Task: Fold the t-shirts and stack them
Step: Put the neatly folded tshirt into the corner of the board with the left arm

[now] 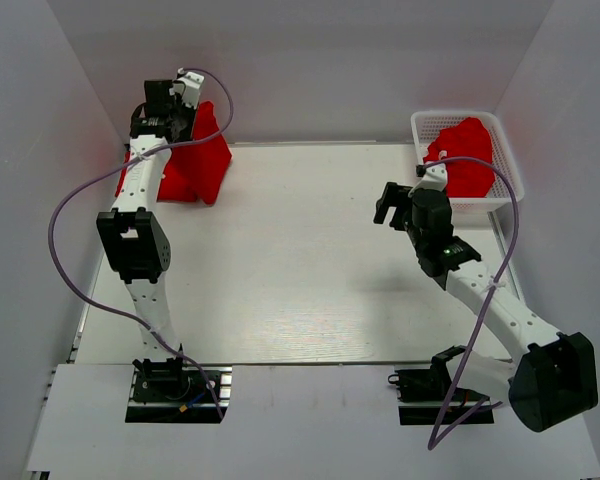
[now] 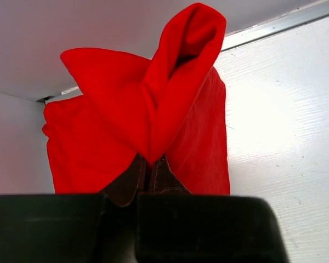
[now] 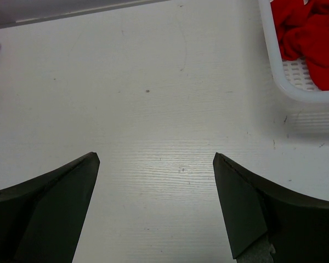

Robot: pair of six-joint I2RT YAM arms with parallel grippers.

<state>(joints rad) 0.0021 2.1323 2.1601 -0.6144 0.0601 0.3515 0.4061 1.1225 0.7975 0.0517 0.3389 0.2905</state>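
Note:
A red t-shirt (image 1: 195,160) hangs bunched at the table's far left corner. My left gripper (image 1: 183,118) is shut on a fold of it and holds it up. In the left wrist view the cloth (image 2: 142,109) rises out of the pinched jaws of that gripper (image 2: 149,160) in a pointed fold. More red t-shirts (image 1: 465,160) lie crumpled in the white basket (image 1: 508,170) at the far right, also seen in the right wrist view (image 3: 312,38). My right gripper (image 1: 392,203) hovers open and empty over bare table left of the basket, shown in its wrist view (image 3: 156,159).
The white walls close in the table on the left, back and right. The basket's rim (image 3: 279,76) lies just right of my right gripper. Purple cables loop off both arms. The white table (image 1: 300,260) lies between the arms.

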